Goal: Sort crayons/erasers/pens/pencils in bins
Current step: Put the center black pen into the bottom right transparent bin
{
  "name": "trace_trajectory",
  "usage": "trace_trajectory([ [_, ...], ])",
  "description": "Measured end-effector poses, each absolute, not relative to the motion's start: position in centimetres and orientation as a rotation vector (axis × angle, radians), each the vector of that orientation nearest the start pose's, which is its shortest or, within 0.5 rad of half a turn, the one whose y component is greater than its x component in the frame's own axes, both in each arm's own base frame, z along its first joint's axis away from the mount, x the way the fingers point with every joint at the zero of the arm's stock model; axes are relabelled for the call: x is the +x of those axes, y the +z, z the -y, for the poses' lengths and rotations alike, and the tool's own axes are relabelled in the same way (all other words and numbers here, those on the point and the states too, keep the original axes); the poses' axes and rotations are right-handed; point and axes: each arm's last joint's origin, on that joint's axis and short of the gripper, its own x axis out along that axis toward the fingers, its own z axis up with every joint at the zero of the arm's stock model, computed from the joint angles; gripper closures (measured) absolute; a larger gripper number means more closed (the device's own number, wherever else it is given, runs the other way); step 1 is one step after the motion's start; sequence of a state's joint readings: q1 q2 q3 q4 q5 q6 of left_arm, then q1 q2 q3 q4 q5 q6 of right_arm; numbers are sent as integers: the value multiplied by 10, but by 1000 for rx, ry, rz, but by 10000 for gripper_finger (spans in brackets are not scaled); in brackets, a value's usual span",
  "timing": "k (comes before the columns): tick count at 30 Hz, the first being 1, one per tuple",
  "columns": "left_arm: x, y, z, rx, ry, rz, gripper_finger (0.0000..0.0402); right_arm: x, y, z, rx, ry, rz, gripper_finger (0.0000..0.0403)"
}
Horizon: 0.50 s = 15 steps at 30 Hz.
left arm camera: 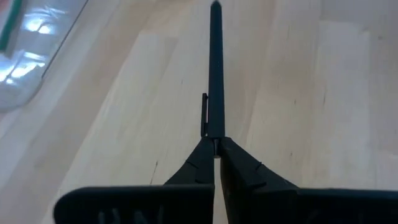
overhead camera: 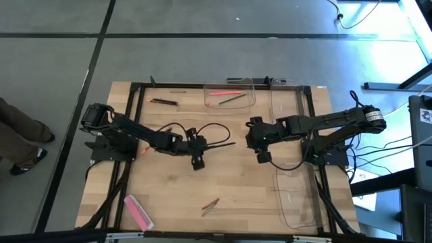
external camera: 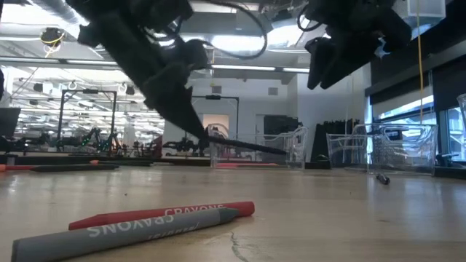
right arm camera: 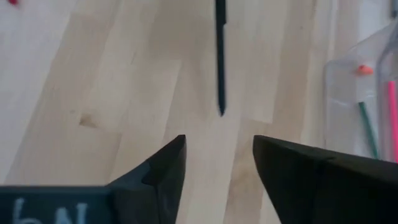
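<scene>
Sorting barely begun, black pen mid-handover

Low in frame a pink eraser (overhead camera: 138,211) and two crayons (overhead camera: 210,206) lie loose; centre, left gripper (overhead camera: 198,160) clamps the pen (overhead camera: 217,146), right gripper (overhead camera: 259,152) gapes empty (facing it); top bin (overhead camera: 229,95) holds two sticks

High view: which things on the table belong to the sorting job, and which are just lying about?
Job:
black pen, clamped in the shut left gripper
open right gripper, facing the pen tip
pink eraser
red and grey crayons
dark sticks
bins: back, back right, front right

Lying about:
cables beside the table
person's leg, off the table
</scene>
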<state>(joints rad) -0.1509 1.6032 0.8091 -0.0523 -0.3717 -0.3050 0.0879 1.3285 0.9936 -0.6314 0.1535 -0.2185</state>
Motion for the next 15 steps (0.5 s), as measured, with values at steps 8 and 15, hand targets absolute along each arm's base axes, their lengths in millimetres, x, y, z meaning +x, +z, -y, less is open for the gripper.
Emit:
trace_trajectory([
  [8,316,184,38,-74,324,-749,401,278,250,-20,-320,29,-911,192],
  [15,320,193,38,-73,325,-742,401,295,231,-21,-319,28,-933,192],
])
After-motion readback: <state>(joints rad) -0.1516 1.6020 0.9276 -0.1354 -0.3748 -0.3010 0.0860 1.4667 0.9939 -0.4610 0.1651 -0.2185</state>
